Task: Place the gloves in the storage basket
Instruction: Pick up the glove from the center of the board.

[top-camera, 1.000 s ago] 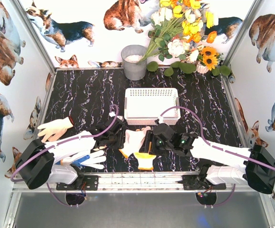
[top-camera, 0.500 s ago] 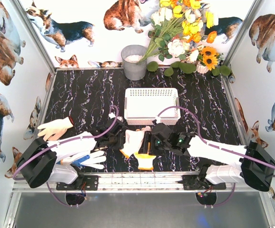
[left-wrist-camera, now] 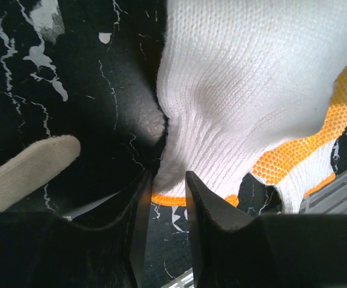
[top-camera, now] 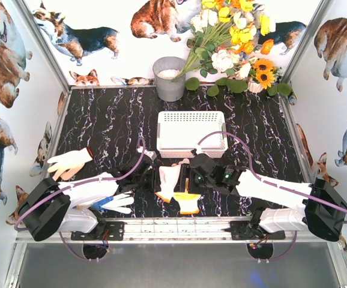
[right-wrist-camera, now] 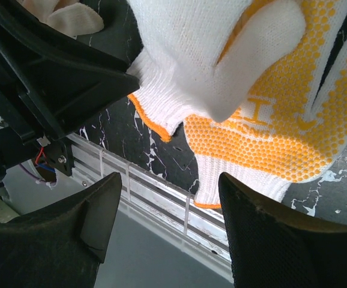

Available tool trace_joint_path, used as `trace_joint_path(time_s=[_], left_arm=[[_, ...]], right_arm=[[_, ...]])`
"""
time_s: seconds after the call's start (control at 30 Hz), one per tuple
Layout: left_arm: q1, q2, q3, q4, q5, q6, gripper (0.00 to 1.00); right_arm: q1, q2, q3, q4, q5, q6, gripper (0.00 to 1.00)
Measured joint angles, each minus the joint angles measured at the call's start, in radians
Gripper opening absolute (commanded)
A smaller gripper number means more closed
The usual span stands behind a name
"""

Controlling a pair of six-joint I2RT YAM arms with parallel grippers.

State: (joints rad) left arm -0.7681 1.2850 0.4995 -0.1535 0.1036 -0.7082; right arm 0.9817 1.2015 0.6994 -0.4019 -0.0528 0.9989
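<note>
The white storage basket (top-camera: 191, 132) stands at the table's middle. My left gripper (top-camera: 151, 177) is shut on the orange-edged cuff of a plain white glove (top-camera: 168, 179), which bunches up in the left wrist view (left-wrist-camera: 251, 78) above the fingertips (left-wrist-camera: 167, 183). An orange-dotted glove (top-camera: 188, 201) lies partly under it, also in the left wrist view (left-wrist-camera: 308, 153) and the right wrist view (right-wrist-camera: 281, 120). My right gripper (top-camera: 190, 177) is wide open and empty just above both gloves (right-wrist-camera: 168, 180). A cream glove (top-camera: 70, 162) lies at the left. A blue-dotted glove (top-camera: 112, 201) lies by the left arm.
A grey metal bucket (top-camera: 170, 78) and a bunch of flowers (top-camera: 233, 42) stand at the back. The metal rail of the table's near edge (right-wrist-camera: 161, 210) runs in front of the right gripper. The left gripper's black body (right-wrist-camera: 41, 78) is close to the right one.
The left gripper has shifted slightly right with the white glove's cuff, bunching the glove. The orange-dotted glove slid a little right. The right gripper edged left and stays open.
</note>
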Motion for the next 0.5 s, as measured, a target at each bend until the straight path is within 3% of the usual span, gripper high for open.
trace_joint_path(time_s=[0.23, 0.5], left_arm=[[0.000, -0.015, -0.051, 0.072, 0.064, -0.051, 0.02], [0.000, -0.089, -0.085, 0.083, 0.089, -0.108, 0.01]], right_arm=[[0.000, -0.002, -0.003, 0.015, -0.002, 0.012, 0.67], [0.020, 0.038, -0.043, 0.114, -0.034, 0.077, 0.65]])
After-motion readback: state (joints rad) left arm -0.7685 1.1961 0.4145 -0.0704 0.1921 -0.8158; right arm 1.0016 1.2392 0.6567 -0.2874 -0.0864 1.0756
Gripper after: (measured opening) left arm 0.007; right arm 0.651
